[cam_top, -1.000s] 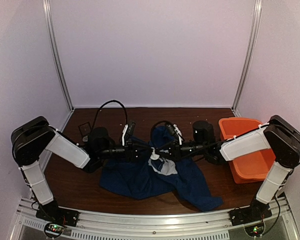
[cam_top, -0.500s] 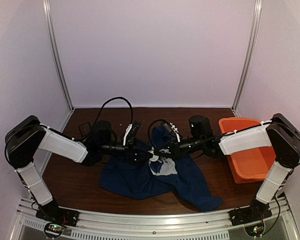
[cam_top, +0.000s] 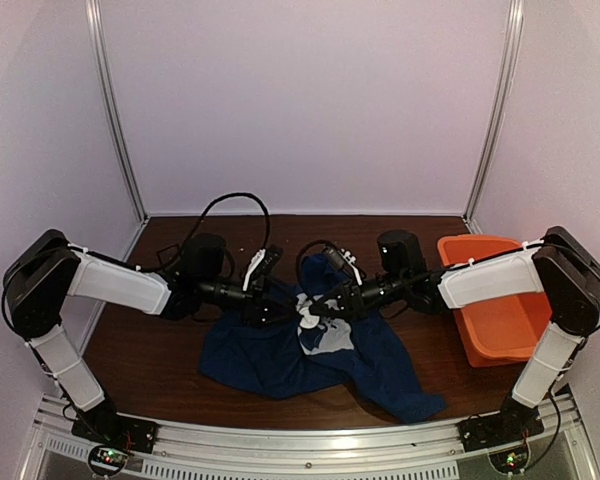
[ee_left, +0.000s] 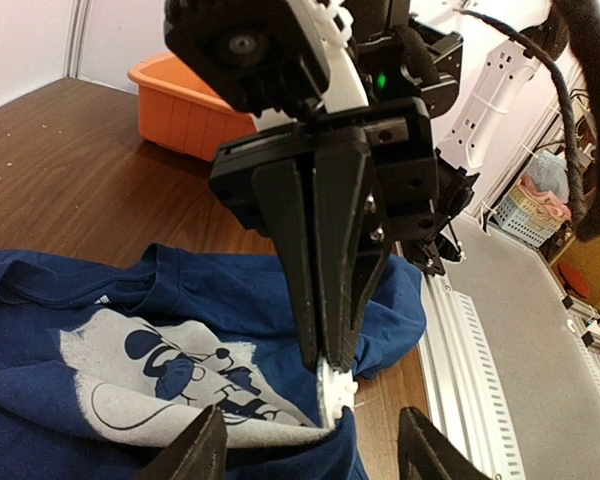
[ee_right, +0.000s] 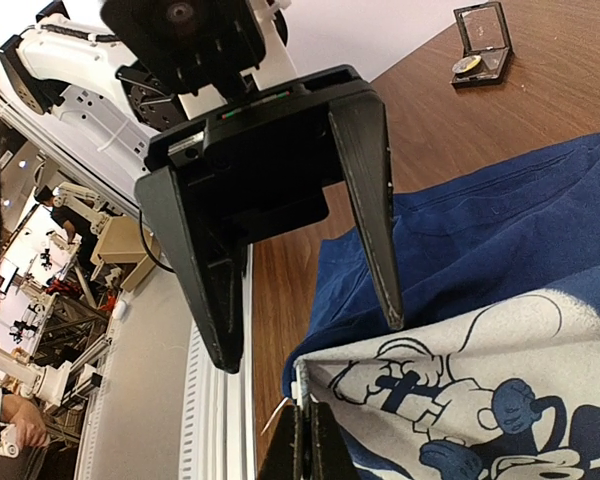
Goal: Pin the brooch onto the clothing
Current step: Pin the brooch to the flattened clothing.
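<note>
On the table (cam_top: 155, 375), the T-shirt (cam_top: 270, 362) stretches left to right.

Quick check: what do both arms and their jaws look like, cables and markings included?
Left arm and right arm match: white link covers between bulky black joints. A black cable loops at each wrist, beside white brackets. The jaws are matte black, long, tapering. No printed markings visible; a green light glows on the right wrist.

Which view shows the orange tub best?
The top view: nearly the whole tub shows, with the right arm crossing it. The left wrist view catches only one end behind the right gripper; the right wrist view misses it.
</note>
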`<state>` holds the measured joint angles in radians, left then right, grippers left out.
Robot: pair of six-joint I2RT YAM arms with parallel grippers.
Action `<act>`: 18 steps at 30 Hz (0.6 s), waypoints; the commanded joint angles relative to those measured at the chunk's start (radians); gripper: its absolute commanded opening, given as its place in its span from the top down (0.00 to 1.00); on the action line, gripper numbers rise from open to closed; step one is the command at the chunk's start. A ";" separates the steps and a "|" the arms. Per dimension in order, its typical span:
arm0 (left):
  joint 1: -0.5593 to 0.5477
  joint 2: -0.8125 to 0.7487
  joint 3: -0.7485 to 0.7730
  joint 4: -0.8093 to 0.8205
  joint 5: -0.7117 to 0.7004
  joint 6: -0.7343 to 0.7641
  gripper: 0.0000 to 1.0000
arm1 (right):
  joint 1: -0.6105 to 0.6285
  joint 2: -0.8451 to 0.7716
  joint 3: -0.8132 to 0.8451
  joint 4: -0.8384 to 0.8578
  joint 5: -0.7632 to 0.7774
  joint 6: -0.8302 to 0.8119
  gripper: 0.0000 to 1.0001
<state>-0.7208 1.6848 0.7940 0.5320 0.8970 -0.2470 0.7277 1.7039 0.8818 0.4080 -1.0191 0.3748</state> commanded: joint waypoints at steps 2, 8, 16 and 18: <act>-0.002 0.000 0.034 -0.044 0.045 0.053 0.41 | -0.007 0.004 0.034 0.030 -0.046 0.025 1.00; -0.015 0.013 0.058 -0.078 0.034 0.074 0.41 | -0.007 0.020 0.038 0.029 -0.051 0.032 1.00; -0.032 0.031 0.101 -0.141 0.026 0.112 0.45 | -0.008 0.033 0.045 0.031 -0.056 0.038 1.00; -0.035 0.034 0.105 -0.153 0.024 0.118 0.45 | -0.008 0.033 0.046 0.029 -0.057 0.039 1.00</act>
<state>-0.7425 1.7016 0.8635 0.4202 0.9195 -0.1745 0.7258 1.7264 0.8978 0.4156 -1.0546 0.4023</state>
